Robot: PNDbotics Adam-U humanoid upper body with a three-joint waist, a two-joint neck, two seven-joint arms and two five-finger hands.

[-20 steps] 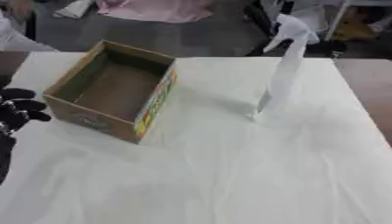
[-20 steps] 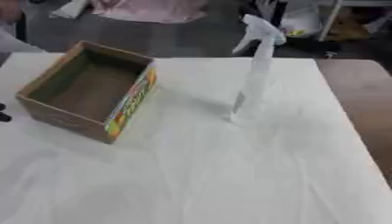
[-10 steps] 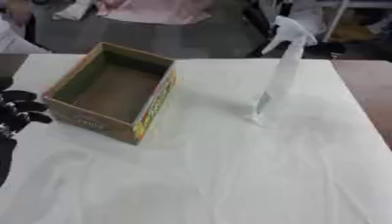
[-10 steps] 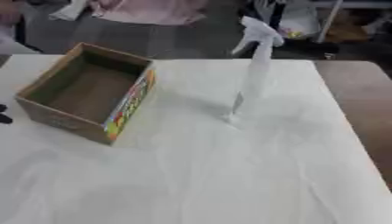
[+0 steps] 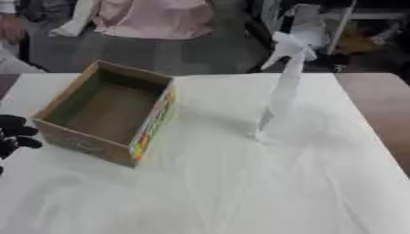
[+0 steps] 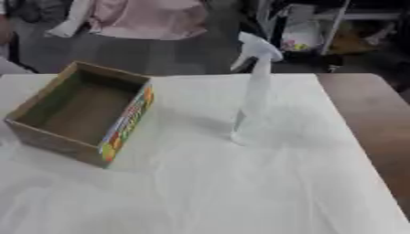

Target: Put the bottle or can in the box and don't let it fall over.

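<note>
A tall white spray bottle (image 5: 282, 91) stands upright on the white table cloth, right of centre. An open cardboard box (image 5: 108, 112) with a colourful printed side sits to its left, empty inside. My left hand (image 5: 11, 135), black, shows only at the left edge of the left eye view, just beside the box's near left corner, fingers open and holding nothing. My right hand is in no view.
The table (image 6: 200, 183) is covered with a white cloth; a brown bare strip (image 6: 368, 119) runs along its right side. Beyond the far edge are pink cloth (image 6: 148, 18), shelves and clutter on the floor.
The whole picture has shifted slightly, so the camera has moved. The bottle and box stay put. My left hand is still at the left edge.
</note>
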